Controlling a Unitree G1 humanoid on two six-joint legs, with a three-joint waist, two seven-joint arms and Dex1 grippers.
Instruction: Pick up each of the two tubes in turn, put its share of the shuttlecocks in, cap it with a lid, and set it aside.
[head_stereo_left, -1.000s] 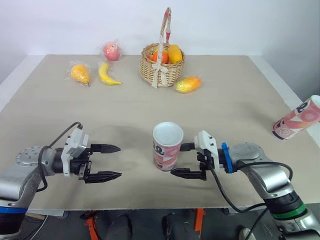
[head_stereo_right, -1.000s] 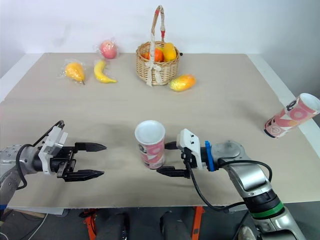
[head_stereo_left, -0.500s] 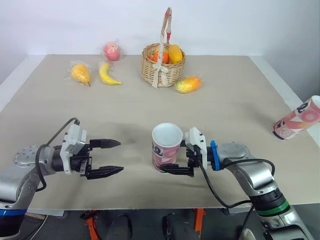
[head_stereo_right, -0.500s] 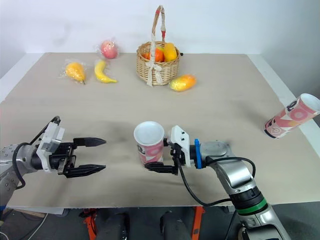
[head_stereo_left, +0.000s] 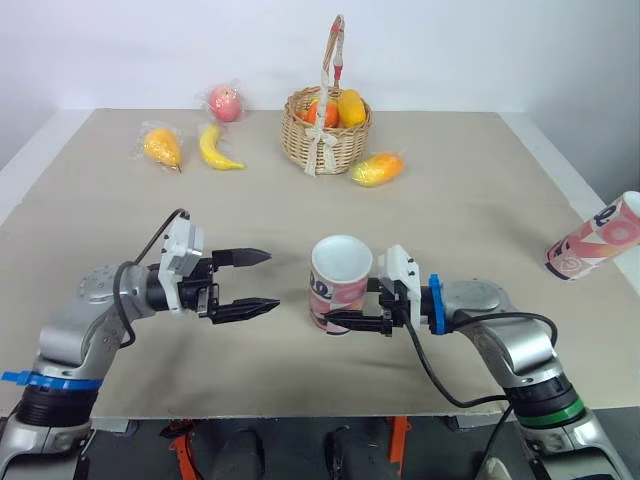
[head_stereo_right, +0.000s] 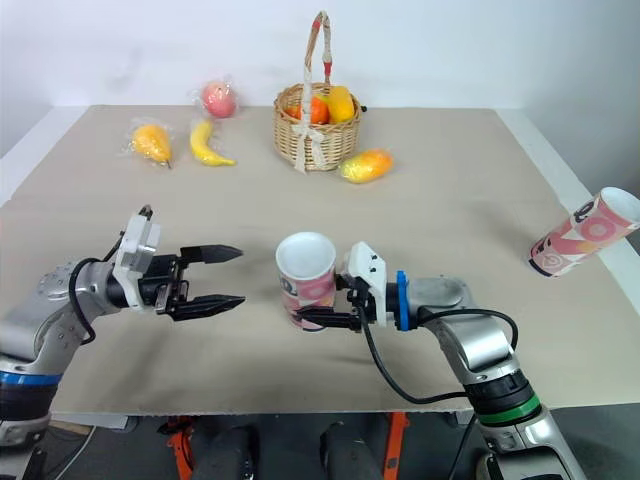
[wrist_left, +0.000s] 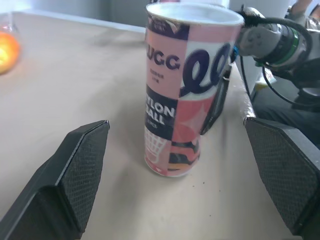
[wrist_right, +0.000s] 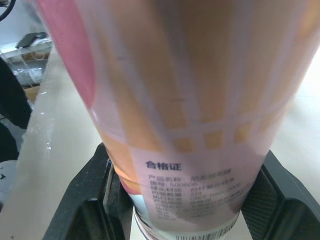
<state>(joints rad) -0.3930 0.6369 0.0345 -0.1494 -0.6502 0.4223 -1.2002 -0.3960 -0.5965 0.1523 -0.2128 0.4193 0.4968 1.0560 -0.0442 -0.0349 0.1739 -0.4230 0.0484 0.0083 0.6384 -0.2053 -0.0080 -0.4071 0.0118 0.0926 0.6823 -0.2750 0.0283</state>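
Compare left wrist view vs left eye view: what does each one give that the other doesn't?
Left wrist: lettering on the upright tube and its base on the table. Left eye: the second tube standing at the table's right edge, and the basket of fruit. Both: the upright tube between the open left gripper and the right gripper closed around it.

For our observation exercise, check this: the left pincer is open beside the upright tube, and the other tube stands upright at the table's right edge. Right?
Yes. The left eye view shows the other tube standing upright at the table's right edge. The left pincer is open beside the upright tube.
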